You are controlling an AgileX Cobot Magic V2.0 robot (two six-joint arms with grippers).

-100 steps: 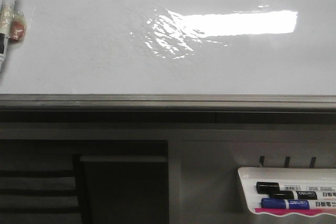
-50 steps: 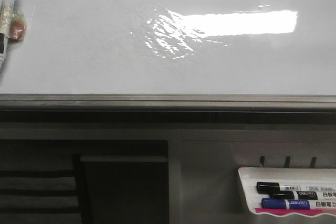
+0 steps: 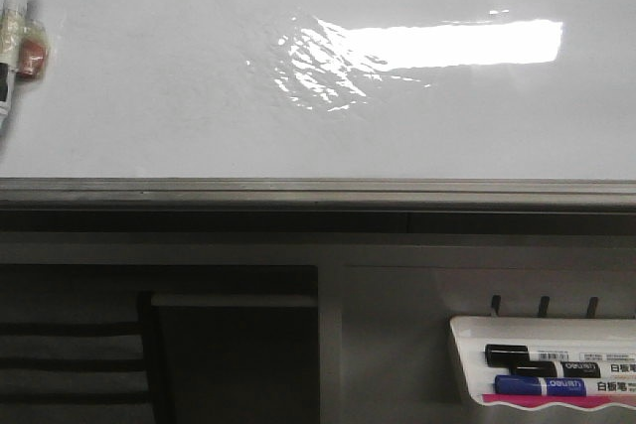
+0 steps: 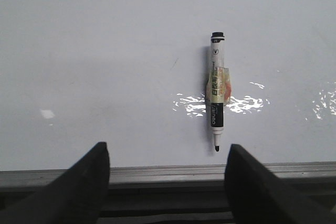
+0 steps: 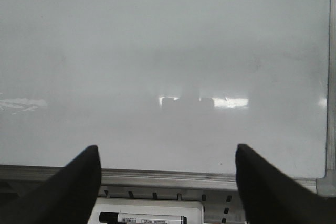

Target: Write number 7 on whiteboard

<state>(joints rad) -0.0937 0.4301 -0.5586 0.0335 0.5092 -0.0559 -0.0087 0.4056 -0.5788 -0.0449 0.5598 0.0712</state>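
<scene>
Left claw (image 4: 165, 182) spread wide, empty; whiteboard (image 4: 105, 66) unmarked.

We see a glossy white whiteboard (image 3: 179, 96) with bright glare and a grey rail; a white marker (image 4: 217, 92) with black cap and band; and black and blue markers in a white tray (image 3: 467, 364) edged pink.

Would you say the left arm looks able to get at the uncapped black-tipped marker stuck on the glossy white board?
Probably yes. The left gripper is open and faces the uncapped marker on the glossy whiteboard. Nothing lies between them; only the grey metal rail runs below it.
</scene>
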